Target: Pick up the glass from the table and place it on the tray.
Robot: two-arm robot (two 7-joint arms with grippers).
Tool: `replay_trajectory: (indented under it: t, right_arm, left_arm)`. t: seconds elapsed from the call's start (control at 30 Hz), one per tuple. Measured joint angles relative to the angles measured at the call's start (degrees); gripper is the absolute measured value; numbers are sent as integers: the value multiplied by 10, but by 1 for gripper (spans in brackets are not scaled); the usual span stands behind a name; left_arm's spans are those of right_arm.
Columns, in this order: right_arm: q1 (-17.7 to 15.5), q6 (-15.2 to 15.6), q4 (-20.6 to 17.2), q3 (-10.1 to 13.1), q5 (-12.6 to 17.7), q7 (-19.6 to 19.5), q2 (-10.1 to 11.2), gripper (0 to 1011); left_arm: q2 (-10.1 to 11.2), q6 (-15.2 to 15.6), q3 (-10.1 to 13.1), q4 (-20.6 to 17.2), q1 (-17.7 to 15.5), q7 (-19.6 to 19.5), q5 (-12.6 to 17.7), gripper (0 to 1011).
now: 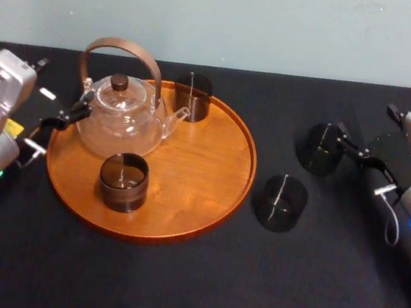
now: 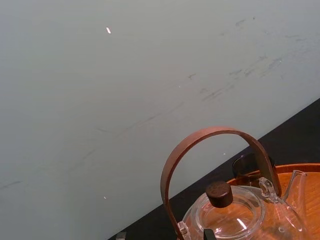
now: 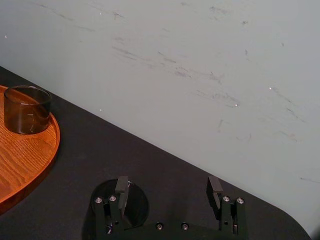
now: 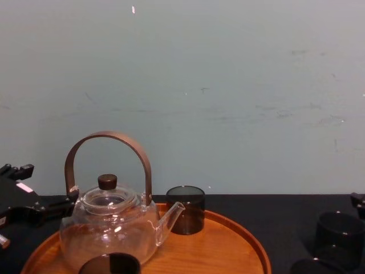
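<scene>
The right gripper [image 3: 167, 189] sits low over the table [image 1: 186, 289] on the robot's right, its two fingers spread wide and holding nothing. In the right wrist view one finger [image 3: 121, 186] lies over the dark glass [image 1: 318, 148], while the other stands clear over bare tabletop; whether that finger touches the glass cannot be told. The glass stands upright on the table, its long axis vertical and its mouth up, well apart from the tray [image 1: 208, 193]. A second glass [image 1: 281, 203] stands upright between it and the tray's rim. On the tray are a teapot [image 1: 123, 115], spout toward the back glass [image 1: 192, 95], and a front glass [image 1: 123, 181]. The left gripper [image 1: 74, 111] is by the teapot at the tray's left rim, fingers apart and empty.
</scene>
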Motion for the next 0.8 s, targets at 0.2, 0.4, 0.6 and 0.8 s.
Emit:
replay_trajectory:
  t: [0.2, 0.4, 0.6, 0.8]
  right_arm:
    - [-17, -3, -16, 11, 4, 9, 3, 1002]
    - [-75, -5, -93, 23, 3, 14, 23, 1002]
    - [-139, -5, -171, 36, 2, 10, 42, 1002]
    - [-189, 0, -224, 43, 4, 11, 52, 1002]
  left_arm:
    - [0, 0, 0, 0, 0, 0, 0, 1001]
    - [0, 0, 0, 0, 0, 0, 0, 1001]
    - [0, 0, 0, 0, 0, 0, 0, 1001]
    - [0, 0, 0, 0, 0, 0, 0, 1001]
